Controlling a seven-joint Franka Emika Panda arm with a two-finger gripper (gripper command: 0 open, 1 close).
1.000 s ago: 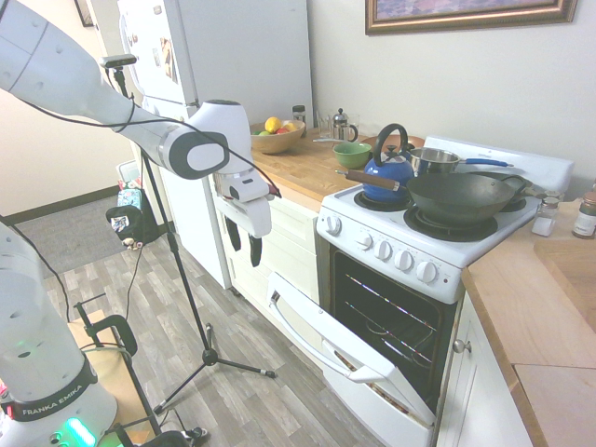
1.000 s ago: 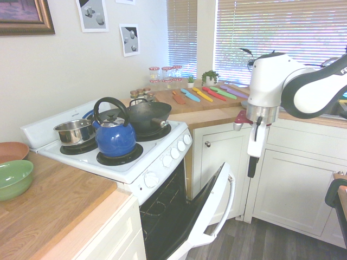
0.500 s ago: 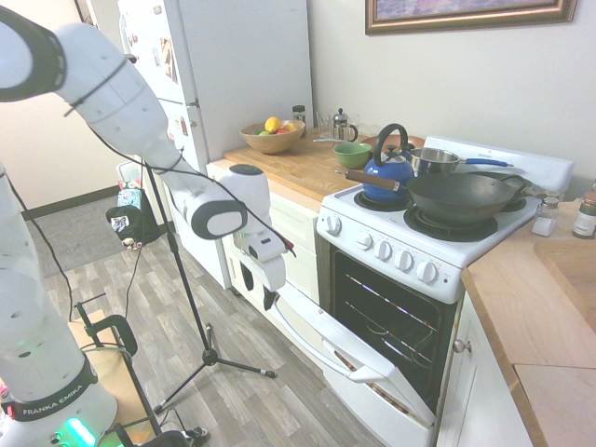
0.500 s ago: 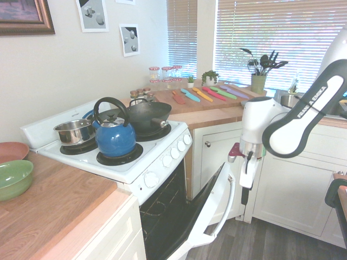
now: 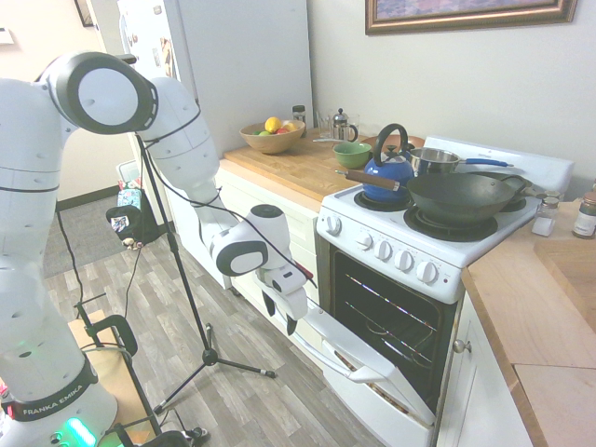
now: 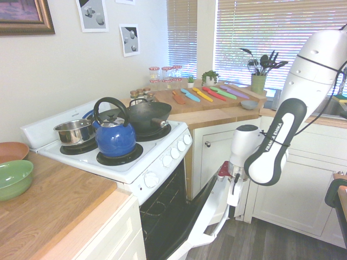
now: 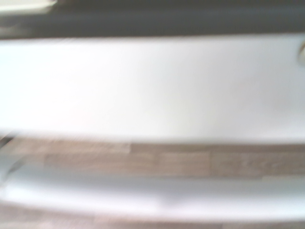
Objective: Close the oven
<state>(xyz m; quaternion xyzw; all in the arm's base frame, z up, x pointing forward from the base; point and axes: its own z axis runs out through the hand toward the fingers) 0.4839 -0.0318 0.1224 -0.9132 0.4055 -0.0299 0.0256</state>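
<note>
The white oven stands between wooden counters, and its drop-down door hangs partly open, tilted outward over the floor. The dark racked interior shows behind it. My gripper points down at the left end of the door's long white handle, close to it, with its dark fingers apart and nothing between them. From the other side, the gripper hangs just outside the door's top edge, by the handle. The wrist view is a blur of white door panel and handle over wood floor.
A blue kettle, a dark wok and a steel pot sit on the burners. White cabinets flank the oven, and a tall fridge stands beyond the counter with a fruit bowl.
The arm has swung down and toward the oven, bringing the gripper from counter height to the door's handle. The door stays at the same partly open angle.
</note>
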